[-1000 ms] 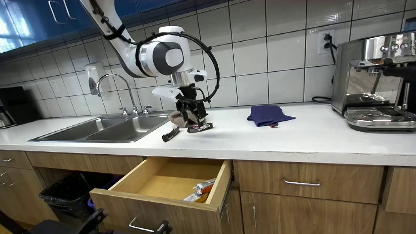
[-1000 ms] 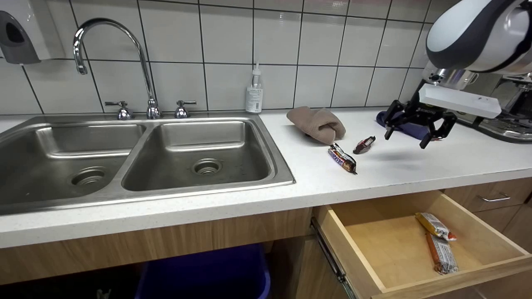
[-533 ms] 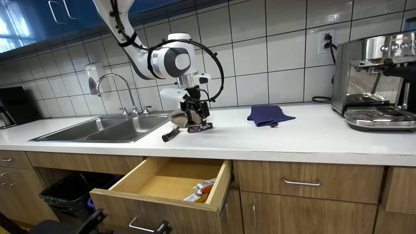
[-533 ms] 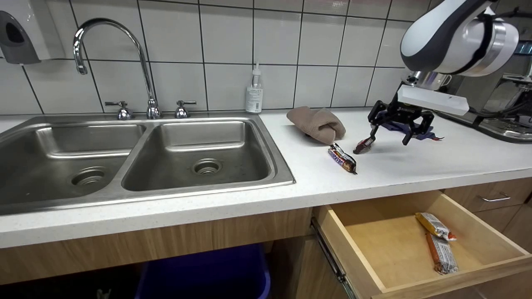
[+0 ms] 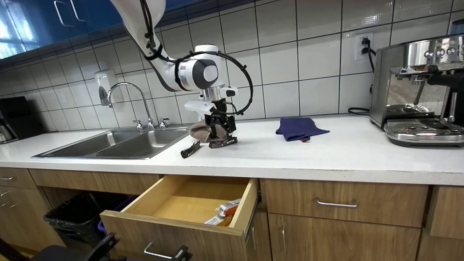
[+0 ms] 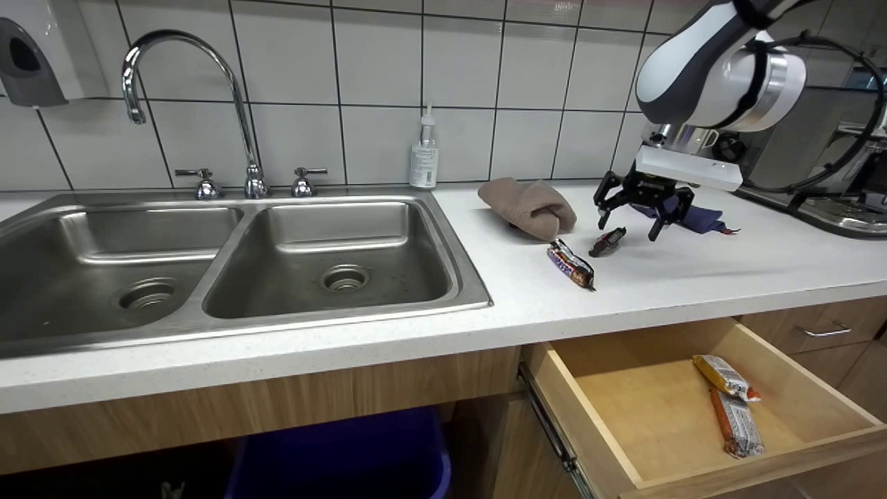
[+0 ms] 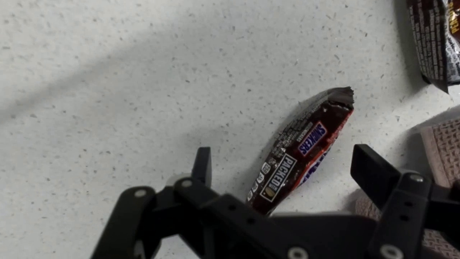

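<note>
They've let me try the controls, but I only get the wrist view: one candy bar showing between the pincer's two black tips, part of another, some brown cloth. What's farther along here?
Observer: A blue cloth lies between that first candy bar and the coffee machine.
Visitor: Ooh! And below the counter?
Observer: A drawer, pulled open, with two wrapped bars inside.

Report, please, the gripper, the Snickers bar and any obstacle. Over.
Gripper open, holding nothing. Snickers bar on counter, between fingers in wrist view. Brown cloth and second wrapped bar close by, neither between fingers.
</note>
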You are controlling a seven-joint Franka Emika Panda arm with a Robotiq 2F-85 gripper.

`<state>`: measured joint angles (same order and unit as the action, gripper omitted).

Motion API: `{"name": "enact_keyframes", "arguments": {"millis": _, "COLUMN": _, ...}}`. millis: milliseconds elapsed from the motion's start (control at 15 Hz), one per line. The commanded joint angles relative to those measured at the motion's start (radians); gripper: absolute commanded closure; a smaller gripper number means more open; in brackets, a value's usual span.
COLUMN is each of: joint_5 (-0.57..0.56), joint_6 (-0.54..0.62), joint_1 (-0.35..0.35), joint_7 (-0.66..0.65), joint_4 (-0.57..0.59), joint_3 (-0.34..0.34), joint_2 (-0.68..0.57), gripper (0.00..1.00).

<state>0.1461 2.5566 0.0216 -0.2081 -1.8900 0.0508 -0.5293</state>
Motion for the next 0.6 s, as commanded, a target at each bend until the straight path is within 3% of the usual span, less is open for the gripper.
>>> {"name": "enact_keyframes", "arguments": {"millis": 0, "joint_5": -0.013, "joint_6": -0.080, "joint_1": -0.011, "joint_7": -0.028, "joint_4": 0.121, "joint_3": 0.006, "joint_2": -0.072, "gripper": 0.00}}
{"name": "enact_keyframes", "arguments": {"millis": 533, "joint_5": -0.010, "joint_6": -0.157, "joint_1": -0.010, "joint_7": -0.030, "joint_4": 0.267, "joint_3": 0.005, "joint_2": -0.172, "gripper": 0.00}}
